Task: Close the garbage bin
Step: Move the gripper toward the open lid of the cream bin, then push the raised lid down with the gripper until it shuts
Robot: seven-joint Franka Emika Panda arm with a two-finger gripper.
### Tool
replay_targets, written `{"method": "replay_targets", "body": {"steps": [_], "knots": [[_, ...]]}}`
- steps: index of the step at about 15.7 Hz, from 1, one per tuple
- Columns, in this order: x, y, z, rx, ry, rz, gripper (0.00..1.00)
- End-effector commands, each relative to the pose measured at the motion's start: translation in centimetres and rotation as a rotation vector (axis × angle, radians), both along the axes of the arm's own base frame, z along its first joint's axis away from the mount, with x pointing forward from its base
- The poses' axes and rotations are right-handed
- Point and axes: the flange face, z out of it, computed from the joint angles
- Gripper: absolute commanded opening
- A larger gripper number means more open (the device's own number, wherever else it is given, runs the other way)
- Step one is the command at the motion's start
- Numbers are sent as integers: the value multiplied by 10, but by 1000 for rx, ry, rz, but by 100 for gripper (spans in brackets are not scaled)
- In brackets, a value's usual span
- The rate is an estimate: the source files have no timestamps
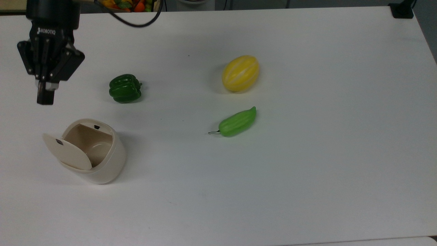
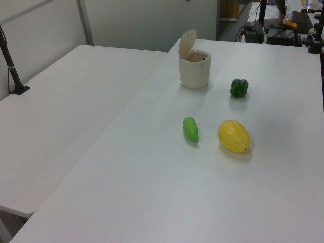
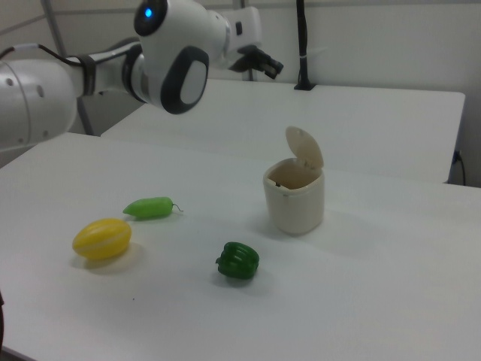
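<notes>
i see my claw (image 1: 45,97) pinched closed, holding nothing, up in the air beyond the garbage bin (image 1: 89,151), whose lid (image 1: 67,152) stands open.

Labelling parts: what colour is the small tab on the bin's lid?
Black, on the cream lid of the garbage bin; clearest in the top view.

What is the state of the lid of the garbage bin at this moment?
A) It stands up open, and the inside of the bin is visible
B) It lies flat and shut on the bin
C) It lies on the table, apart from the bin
A: the lid stands raised at the rim of the garbage bin, and the hollow inside shows in the top view.
</notes>
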Motion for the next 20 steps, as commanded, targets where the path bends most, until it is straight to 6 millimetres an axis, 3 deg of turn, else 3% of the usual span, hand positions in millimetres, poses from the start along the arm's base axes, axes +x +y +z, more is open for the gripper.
{"method": "replay_targets", "body": {"steps": [1,11,20], "knots": [[14,-12,-22,13,-2,-28,0],[37,-25,-91,10,83,-38,0],[35,-44,-106,5,108,-57,0]]}}
